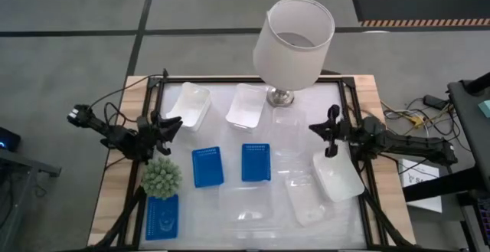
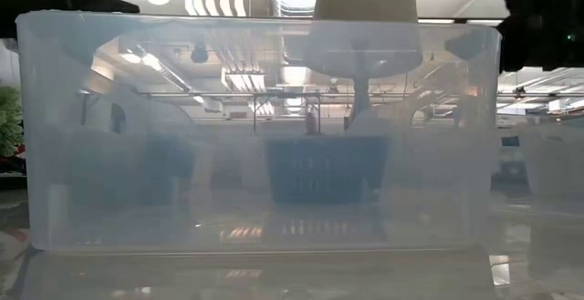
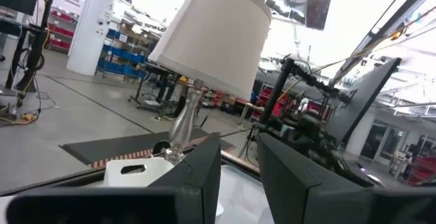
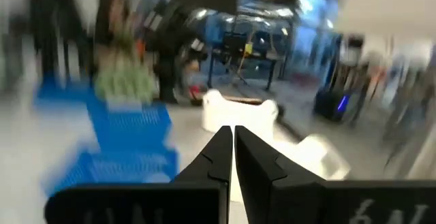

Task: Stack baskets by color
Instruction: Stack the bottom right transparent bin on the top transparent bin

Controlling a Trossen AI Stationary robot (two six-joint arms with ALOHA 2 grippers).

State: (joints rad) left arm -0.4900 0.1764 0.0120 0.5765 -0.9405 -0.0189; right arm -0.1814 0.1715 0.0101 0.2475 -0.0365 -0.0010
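Baskets lie flat on their bottoms across the table. Two white ones are at the far side and a third white one is at the right. Two blue mesh ones lie in the middle, and a third blue one sits just in front of the plant. Clear ones lie near and right of centre. My left gripper hovers open at the left edge, holding nothing. My right gripper hovers shut at the right edge, holding nothing.
A tall lamp with a white shade stands at the table's far middle. A spiky green plant sits at the near left. In the low view a clear basket fills the picture, with a blue one behind it.
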